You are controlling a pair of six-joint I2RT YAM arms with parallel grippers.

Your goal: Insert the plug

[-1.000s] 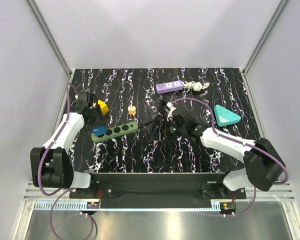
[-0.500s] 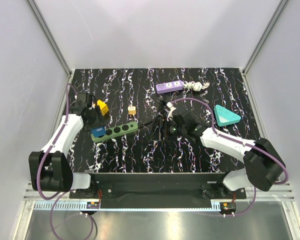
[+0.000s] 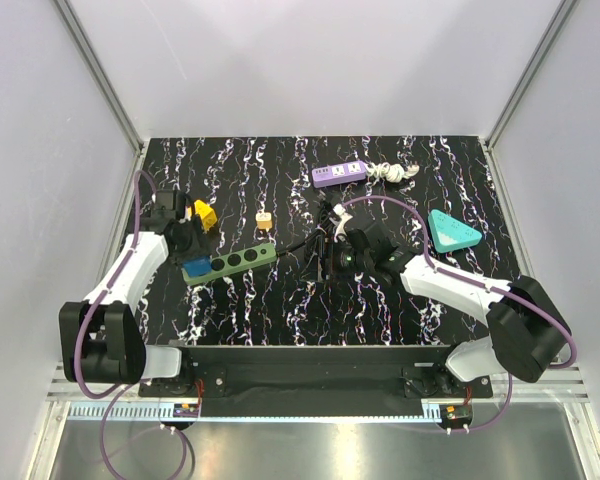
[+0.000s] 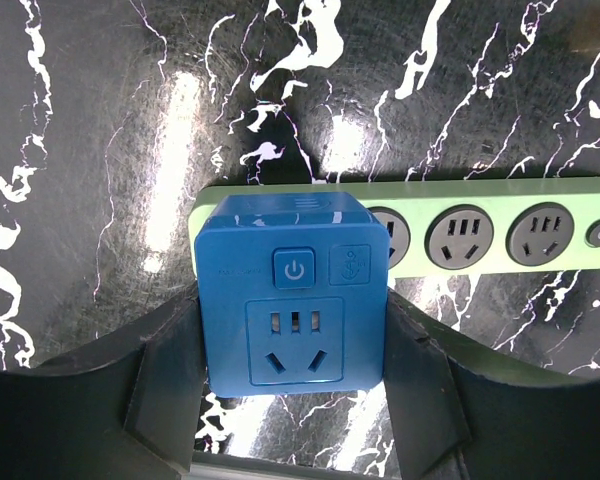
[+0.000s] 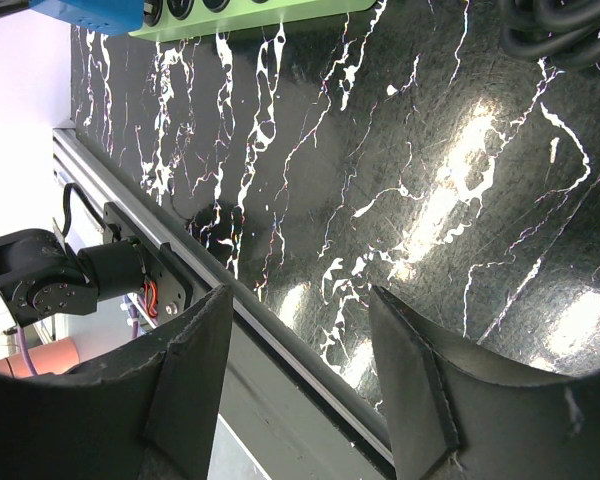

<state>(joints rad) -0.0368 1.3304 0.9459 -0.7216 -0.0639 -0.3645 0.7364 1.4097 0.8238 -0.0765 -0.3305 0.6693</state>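
**Q:** What is shown by the overhead view alone?

**A:** The whole layout on the marbled table is shown. The green power strip is seen lying aslant, with the blue cube plug at its 8 o'clock end. A yellow plug is placed at 12 o'clock of the cube. A purple strip lies by the far edge, and a teal wedge at 3 o'clock of the right gripper.

**Q:** What is added by the wrist views?

**A:** In the left wrist view the left gripper is seen clamped on the cube, with one dark finger pressed against each side face. In the right wrist view the right gripper is seen with its fingers spread over bare table and nothing held between them. The strip and cube are caught there only at the 11 o'clock corner.

**Q:** How does the plug appear?

**A:** Its top face is marked with a power button, an anchor emblem and a slotted outlet. The strip's end is covered by the cube, and grey sockets are left exposed at its 3 o'clock side. Whether the pins are fully seated cannot be told.
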